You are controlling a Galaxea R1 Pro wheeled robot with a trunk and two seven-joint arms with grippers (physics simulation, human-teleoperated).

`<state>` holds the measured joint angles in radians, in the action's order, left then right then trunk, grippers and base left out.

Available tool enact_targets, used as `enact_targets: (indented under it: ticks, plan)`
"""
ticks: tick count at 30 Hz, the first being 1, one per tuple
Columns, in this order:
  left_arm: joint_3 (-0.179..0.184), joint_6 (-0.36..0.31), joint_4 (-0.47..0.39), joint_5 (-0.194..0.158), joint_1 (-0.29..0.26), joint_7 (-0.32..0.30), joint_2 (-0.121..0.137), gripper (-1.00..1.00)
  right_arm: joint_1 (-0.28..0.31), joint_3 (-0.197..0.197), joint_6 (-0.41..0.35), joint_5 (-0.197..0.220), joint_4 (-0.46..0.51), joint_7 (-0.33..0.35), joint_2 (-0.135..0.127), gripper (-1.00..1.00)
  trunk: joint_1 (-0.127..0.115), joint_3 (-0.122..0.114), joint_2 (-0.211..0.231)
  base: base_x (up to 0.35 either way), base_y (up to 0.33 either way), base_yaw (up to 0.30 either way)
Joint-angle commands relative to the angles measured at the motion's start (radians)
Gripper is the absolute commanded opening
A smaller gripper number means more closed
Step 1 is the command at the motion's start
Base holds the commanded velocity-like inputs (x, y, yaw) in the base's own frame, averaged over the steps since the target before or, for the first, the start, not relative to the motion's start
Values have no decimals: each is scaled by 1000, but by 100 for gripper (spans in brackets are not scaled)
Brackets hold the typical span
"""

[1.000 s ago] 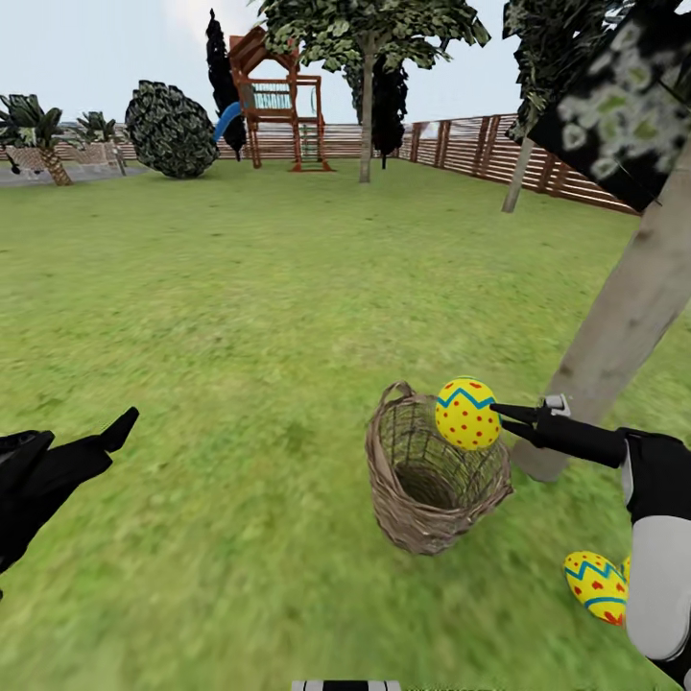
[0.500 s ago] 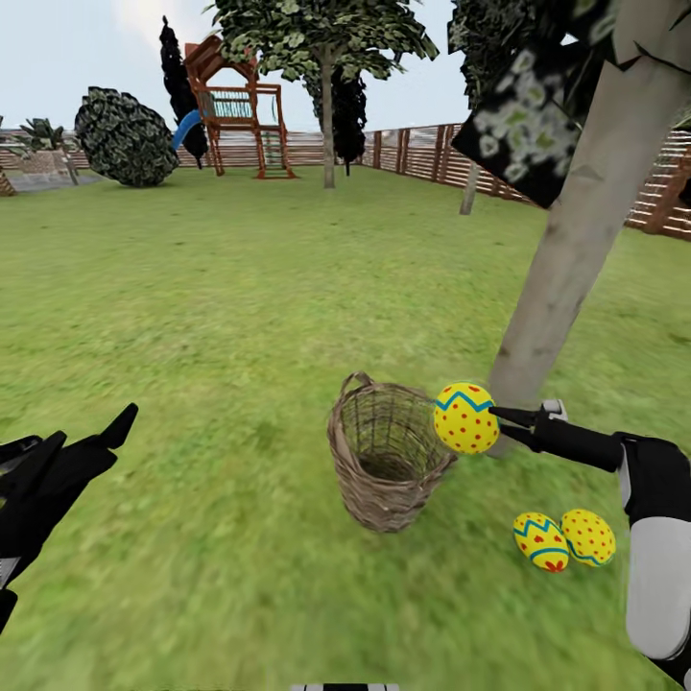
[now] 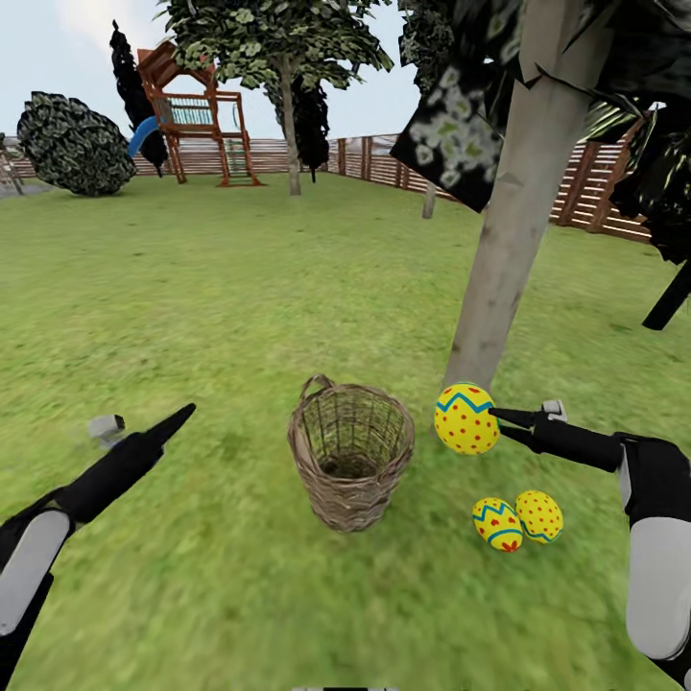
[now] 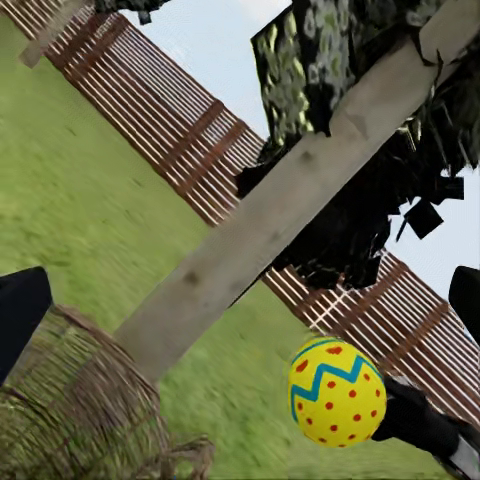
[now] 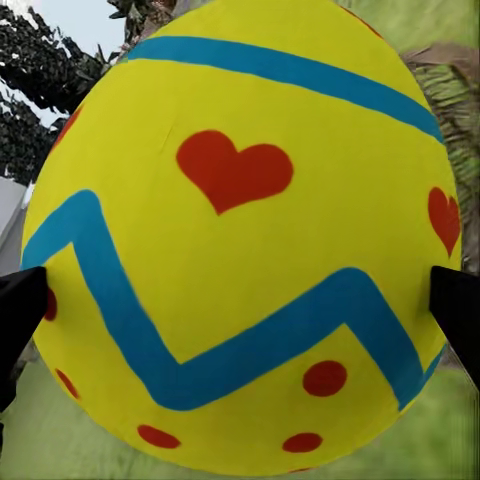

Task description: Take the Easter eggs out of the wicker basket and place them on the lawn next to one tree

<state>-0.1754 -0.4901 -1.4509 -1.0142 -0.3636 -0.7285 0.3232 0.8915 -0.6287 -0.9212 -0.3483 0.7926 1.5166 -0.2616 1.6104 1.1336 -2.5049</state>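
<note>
Bright, even daylight across a rendered garden, with flat shading and almost no shadows.

The lawn is uniformly lit with no clear light direction; the wicker basket and the two eggs on the grass cast no distinct shadows. The sky is pale and hazy. Grass texture looks soft and smeared close to the camera. The right wrist view shows the held egg very close, its edges slightly soft. In the left wrist view, tree leaves look blocky and jagged. No glare anywhere.
</note>
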Motion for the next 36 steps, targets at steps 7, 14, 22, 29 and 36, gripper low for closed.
enact_targets:
  ticks: [7,14,22,29,36]
  plan:
    - [315,-39,-2,-7,-147,178,-4,100,1,-5,-7,-11,2,-100,-1,-100,0,-7,0,0,0,-212]
    - [321,-36,-3,-7,-149,90,-6,100,1,-76,-1,-14,2,-144,-4,-100,0,-15,0,-85,-162,-212]
    - [321,-36,-3,-7,-149,84,-19,100,1,-95,28,-14,6,-311,-1,-100,0,-24,0,-8,-307,-212]
    - [321,-38,-3,-7,-149,86,-19,100,1,-94,160,-12,7,-584,47,-100,0,-33,0,0,-312,-212]
    - [321,-38,-3,-7,-149,85,-20,100,1,-85,502,-21,-1,-1115,226,-100,0,-40,0,0,-312,-199]
